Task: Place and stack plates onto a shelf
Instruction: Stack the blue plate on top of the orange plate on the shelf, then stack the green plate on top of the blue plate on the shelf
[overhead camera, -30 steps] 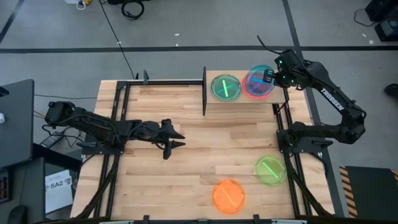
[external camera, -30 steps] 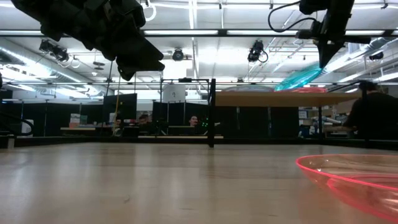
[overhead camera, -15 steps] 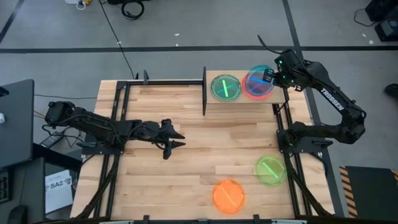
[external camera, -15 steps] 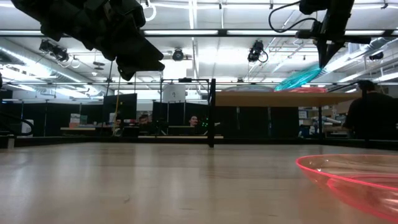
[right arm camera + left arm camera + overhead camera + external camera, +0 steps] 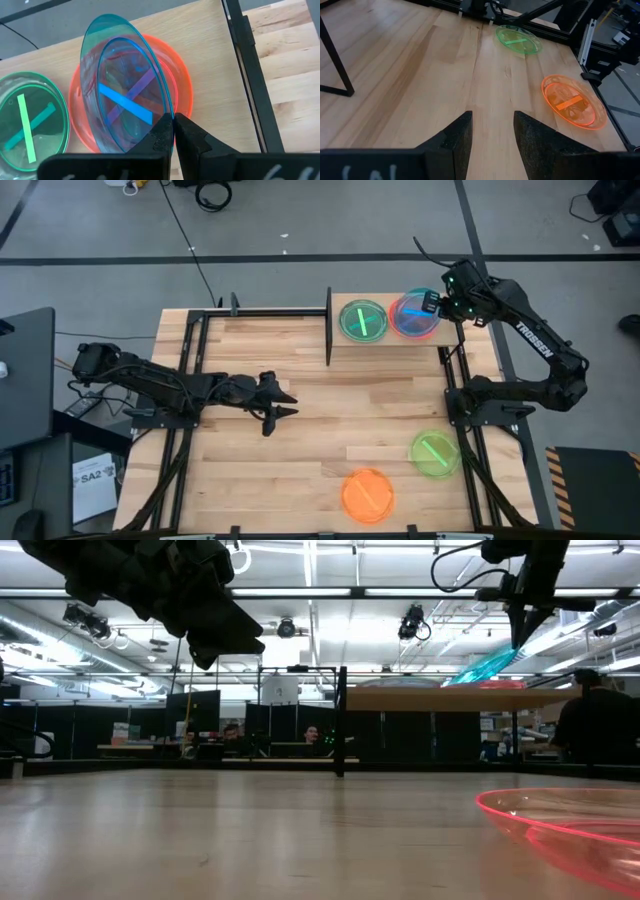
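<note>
The light-wood shelf [image 5: 390, 342] stands at the table's far right. On it lie a green plate [image 5: 362, 319] and a pink plate [image 5: 184, 82]. A blue plate [image 5: 125, 87] stands tilted over the pink one, its low edge down inside it. My right gripper [image 5: 173, 117] is above the shelf's right end, shut on the blue plate. My left gripper [image 5: 492, 127] hovers open above the table's middle left, touching nothing. Another green plate [image 5: 434, 452] and an orange plate [image 5: 367, 494] lie flat on the tabletop near the right near corner. My right gripper pinches the blue plate's raised rim [image 5: 169, 111] between its two fingers, on the plate's right side. In the low view the fingers [image 5: 520, 638] come down from above. The plate slopes down to the left, its lower edge [image 5: 455, 681] at the pink plate on the shelf.
A black metal frame runs along both table sides, with a post [image 5: 329, 325] at the shelf's left end. The right arm's base [image 5: 500, 395] stands near the shelf. An orange-pink plate rim [image 5: 560, 830] sits close to the low camera. People show in the room behind.
The blue plate has tipped a little steeper in my right gripper, its low edge staying at the pink plate. The left arm has kept still.
</note>
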Controlling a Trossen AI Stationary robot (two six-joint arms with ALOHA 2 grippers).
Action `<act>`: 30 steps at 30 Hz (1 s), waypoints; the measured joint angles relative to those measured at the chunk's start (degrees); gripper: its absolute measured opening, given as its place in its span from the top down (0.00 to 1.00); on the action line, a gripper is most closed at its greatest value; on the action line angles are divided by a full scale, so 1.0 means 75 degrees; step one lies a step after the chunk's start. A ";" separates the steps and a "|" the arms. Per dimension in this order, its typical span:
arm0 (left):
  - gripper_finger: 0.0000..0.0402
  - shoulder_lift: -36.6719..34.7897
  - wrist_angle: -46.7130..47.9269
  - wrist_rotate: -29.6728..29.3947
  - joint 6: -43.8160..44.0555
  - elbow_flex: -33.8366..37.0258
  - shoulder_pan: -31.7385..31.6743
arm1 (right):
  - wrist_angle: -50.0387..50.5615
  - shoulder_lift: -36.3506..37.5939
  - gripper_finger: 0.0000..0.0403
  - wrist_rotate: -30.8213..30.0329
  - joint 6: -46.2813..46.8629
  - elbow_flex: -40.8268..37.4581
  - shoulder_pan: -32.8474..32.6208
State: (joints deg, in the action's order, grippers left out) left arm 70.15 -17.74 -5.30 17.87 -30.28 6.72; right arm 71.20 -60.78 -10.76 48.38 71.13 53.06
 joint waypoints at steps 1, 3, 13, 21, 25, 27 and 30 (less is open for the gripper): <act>0.62 0.0000 0.0000 0.0000 0.0000 0.0000 0.0000 | 0.0000 -0.0002 0.93 0.0000 -0.0003 0.0000 0.0000; 0.62 0.0000 0.0000 -0.0003 0.0000 0.0000 0.0000 | 0.0000 -0.0002 0.93 0.0000 -0.0012 0.0000 0.0000; 0.62 0.0000 0.0000 -0.0003 0.0000 0.0000 0.0002 | 0.0000 -0.0002 0.85 0.0000 0.0009 0.0000 0.0000; 0.62 0.0000 0.0000 -0.0003 0.0000 0.0000 0.0001 | 0.0000 -0.0002 0.68 0.0000 0.0012 0.0000 0.0000; 0.62 0.0000 0.0000 -0.0003 0.0000 0.0000 0.0000 | 0.0000 -0.0002 0.63 0.0000 -0.0062 0.0000 0.0000; 0.62 0.0000 0.0000 -0.0003 0.0000 0.0000 0.0000 | 0.0000 -0.0002 0.62 0.0000 -0.0203 0.0000 0.0000; 0.62 0.0000 0.0001 -0.0001 0.0000 0.0000 0.0001 | 0.0000 -0.0002 0.61 0.0055 -0.0518 0.0000 -0.0006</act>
State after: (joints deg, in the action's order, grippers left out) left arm 70.15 -17.73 -5.31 17.87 -30.28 6.73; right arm 71.20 -60.80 -10.35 44.49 71.13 53.01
